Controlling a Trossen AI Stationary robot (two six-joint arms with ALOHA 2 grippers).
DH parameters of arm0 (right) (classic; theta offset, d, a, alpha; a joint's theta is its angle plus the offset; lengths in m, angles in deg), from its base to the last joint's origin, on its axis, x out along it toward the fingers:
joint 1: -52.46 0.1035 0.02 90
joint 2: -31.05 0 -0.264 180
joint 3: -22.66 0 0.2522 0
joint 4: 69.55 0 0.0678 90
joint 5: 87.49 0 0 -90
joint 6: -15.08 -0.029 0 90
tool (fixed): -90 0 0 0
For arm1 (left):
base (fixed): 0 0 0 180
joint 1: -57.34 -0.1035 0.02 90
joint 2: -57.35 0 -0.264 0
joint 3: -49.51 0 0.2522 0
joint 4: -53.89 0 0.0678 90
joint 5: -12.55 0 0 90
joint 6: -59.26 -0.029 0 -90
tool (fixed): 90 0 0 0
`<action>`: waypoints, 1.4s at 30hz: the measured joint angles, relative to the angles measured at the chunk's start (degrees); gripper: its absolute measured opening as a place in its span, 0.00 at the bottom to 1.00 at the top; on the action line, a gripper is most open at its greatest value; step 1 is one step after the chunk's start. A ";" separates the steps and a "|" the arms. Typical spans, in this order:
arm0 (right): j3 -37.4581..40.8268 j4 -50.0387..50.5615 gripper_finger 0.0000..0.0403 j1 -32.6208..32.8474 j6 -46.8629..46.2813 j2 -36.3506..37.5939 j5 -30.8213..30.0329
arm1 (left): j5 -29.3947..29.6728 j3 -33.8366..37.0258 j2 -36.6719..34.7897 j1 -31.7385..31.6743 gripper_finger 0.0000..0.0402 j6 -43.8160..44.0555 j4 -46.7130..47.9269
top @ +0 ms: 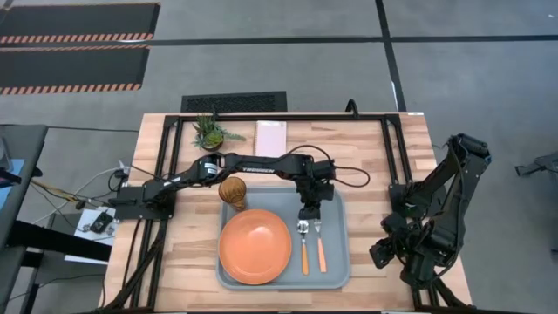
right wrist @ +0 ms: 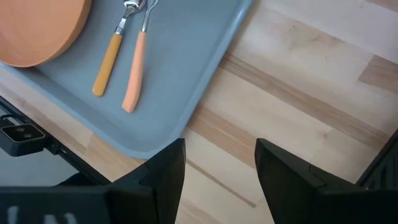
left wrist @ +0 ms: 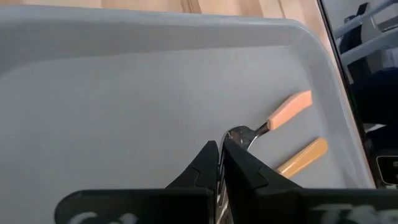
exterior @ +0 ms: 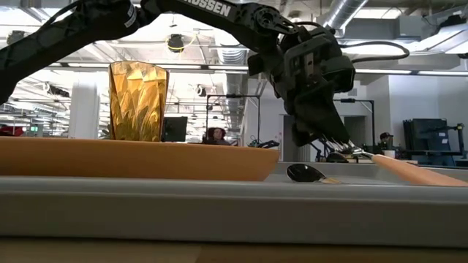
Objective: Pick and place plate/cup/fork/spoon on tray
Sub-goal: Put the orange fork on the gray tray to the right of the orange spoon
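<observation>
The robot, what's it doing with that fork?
The left pincer is down over the tray, its fingers pinched on the head of the fork, whose handle lies on the tray beside the spoon. The plate and the cup are on the tray too. The right pincer waits open over the table, off the tray's side.

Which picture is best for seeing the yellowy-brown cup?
The low view is best: the cup stands close and upright behind the plate, so its ridged sides show clearly. The high view only looks down on its round top at the tray's far corner. Neither wrist view shows the cup at all.
</observation>
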 joint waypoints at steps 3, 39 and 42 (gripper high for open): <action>0.00 0.00 0.53 0.00 -0.08 0.00 0.00 | 0.41 0.34 -0.02 0.00 0.00 -1.18 -0.17; -0.04 -0.01 0.53 0.00 -0.17 0.00 0.00 | 5.97 -0.39 1.97 0.09 0.09 -3.73 2.07; -0.04 -0.02 0.53 0.00 0.00 0.00 0.00 | 6.97 -0.39 1.99 0.17 0.12 -3.82 2.03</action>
